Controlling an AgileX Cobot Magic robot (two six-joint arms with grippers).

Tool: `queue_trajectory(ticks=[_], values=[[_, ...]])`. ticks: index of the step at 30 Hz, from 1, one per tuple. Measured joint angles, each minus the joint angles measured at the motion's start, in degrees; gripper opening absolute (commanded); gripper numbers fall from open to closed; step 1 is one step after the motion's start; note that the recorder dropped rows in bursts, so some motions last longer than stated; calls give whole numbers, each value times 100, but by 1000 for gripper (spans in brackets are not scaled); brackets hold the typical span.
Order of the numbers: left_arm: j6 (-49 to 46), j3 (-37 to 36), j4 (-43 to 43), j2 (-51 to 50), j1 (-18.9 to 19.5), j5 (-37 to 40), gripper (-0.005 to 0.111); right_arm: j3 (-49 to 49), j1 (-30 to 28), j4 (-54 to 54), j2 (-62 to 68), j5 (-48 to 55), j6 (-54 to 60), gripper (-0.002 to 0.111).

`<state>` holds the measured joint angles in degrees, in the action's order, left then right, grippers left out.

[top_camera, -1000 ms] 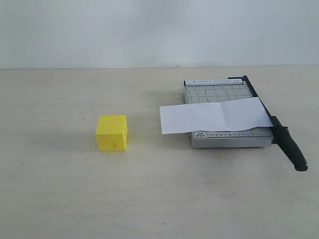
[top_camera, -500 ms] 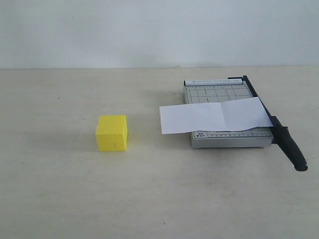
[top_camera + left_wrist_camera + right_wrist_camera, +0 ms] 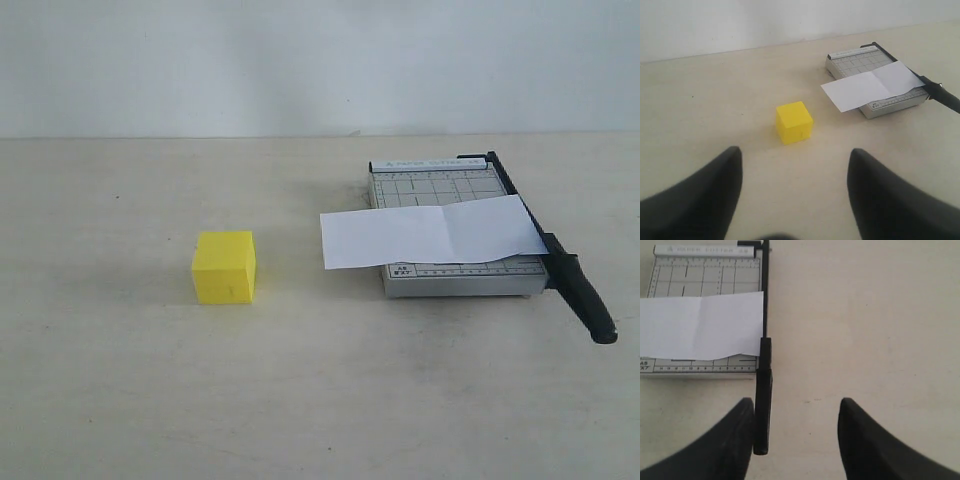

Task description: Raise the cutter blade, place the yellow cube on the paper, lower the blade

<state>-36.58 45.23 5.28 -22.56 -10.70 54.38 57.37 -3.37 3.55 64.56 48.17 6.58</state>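
Paper (image 3: 430,232) lies on the cutter board (image 3: 440,185), cutter blade (image 3: 575,285) down. Yellow cube (image 3: 224,267) sits to its left. Left end effector (image 3: 795,152) and right end effector (image 3: 796,401) are spread.

Surface: a pale beige table (image 3: 875,315), bare over most of the view
Board: a small grey cutter board (image 3: 705,275) printed with a grid, ruler marks along its near edge, a pale bar across its far end
Sheet: the paper (image 3: 700,325), white with a faint crease, lies flat across the board and reaches the blade
Blade: the cutter blade (image 3: 763,385), a thin black arm, lies down along the board's edge; its thick rounded handle sticks out past the board
Claw: the right gripper (image 3: 796,407) has its two black fingers (image 3: 730,445) spread apart, holding nothing; the handle's end sits just beside one finger
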Motion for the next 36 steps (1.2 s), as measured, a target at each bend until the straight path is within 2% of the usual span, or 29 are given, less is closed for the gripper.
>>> queue_trajectory(ticks=[15, 20, 25, 36], values=[[10, 0, 164, 0, 0, 0, 59, 13, 0, 898, 1043, -167, 1000, 51], [10, 0, 308, 0, 0, 88, 59, 13, 0, 898, 1333, -329, 1157, 74], [-2, 0, 398, 0, 0, 108, 59, 13, 0, 898, 1683, -329, 1232, 70], [-2, 0, 442, 0, 0, 108, 59, 13, 0, 1276, 2476, -178, 1392, 70]])
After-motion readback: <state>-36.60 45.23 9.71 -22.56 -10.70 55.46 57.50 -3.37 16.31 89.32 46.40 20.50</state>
